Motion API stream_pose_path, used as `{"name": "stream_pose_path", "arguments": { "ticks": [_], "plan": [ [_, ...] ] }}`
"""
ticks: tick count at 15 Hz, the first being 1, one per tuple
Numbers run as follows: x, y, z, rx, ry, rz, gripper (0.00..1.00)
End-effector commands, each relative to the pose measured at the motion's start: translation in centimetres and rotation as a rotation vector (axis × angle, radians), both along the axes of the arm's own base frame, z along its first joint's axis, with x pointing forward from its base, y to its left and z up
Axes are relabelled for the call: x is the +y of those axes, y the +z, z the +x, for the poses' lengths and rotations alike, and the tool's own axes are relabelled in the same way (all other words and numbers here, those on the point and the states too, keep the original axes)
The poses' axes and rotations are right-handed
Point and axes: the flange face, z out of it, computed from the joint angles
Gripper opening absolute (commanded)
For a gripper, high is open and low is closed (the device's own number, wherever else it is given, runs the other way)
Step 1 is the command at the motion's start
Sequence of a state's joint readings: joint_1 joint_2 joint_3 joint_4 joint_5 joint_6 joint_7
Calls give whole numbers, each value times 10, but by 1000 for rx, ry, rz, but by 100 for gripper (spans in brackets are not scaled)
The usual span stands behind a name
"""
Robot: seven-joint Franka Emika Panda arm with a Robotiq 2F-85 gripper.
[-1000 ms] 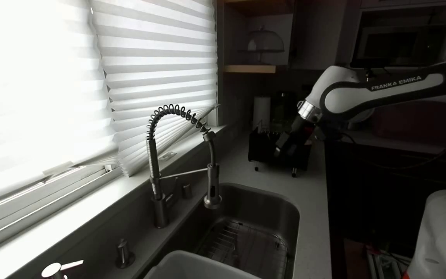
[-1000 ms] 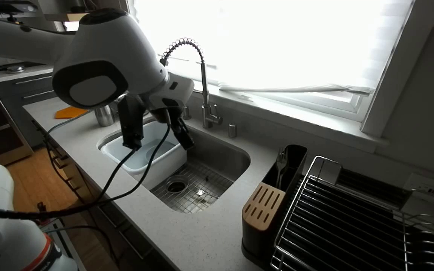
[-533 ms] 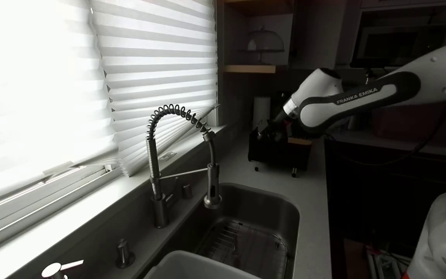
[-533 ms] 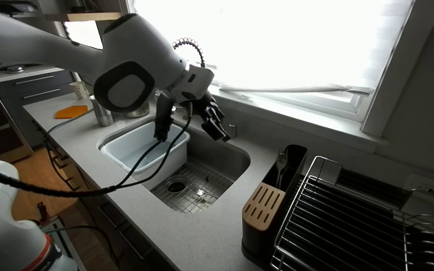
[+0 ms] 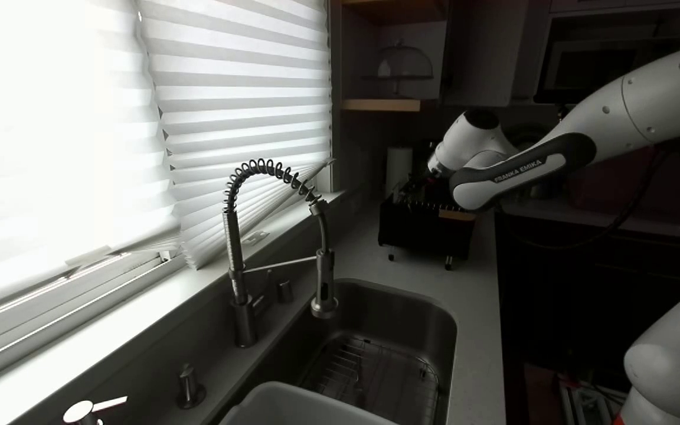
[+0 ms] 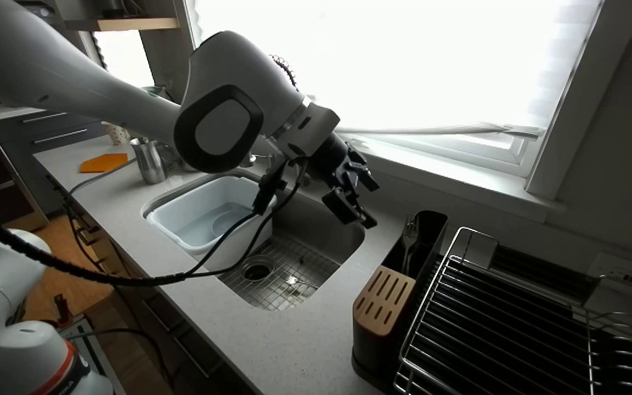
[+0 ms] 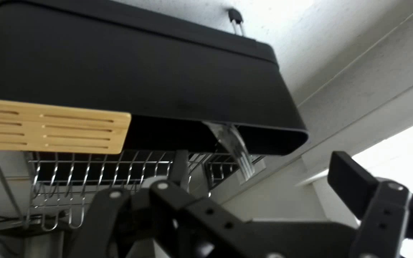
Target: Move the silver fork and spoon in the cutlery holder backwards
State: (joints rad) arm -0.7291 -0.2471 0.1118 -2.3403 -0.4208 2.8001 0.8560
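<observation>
Black cutlery holder stands on the counter, near the sink. Silver fork leans in the holder's uncovered part, tines up past its rim. Slotted wooden cover caps the holder's other end. Gripper hangs near the holder's fork end, clear of both; in the wrist view its fingers are spread wide, nothing gripped. Dish rack sits just beside the holder, on the side away from the sink.
</observation>
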Motion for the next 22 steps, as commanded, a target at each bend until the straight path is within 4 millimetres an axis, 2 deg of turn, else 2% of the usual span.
{"name": "stream_pose_path", "arguments": {
  "ticks": [1, 8, 15, 17, 19, 20, 21, 22],
  "plan": [
    [-15, -1, 13, 6, -100, -34, 100],
    [-15, -16, 44, 58, -75, -70, 100],
    [-38, -24, 62, 110, -121, -87, 98],
    [-42, -28, 66, 124, -130, -84, 89],
    [-44, -30, 71, 133, -132, -79, 71],
    [-46, -31, 73, 135, -132, -78, 66],
    [-46, -31, 75, 136, -133, -77, 66],
    [-47, -32, 76, 137, -135, -78, 56]
  ]
}}
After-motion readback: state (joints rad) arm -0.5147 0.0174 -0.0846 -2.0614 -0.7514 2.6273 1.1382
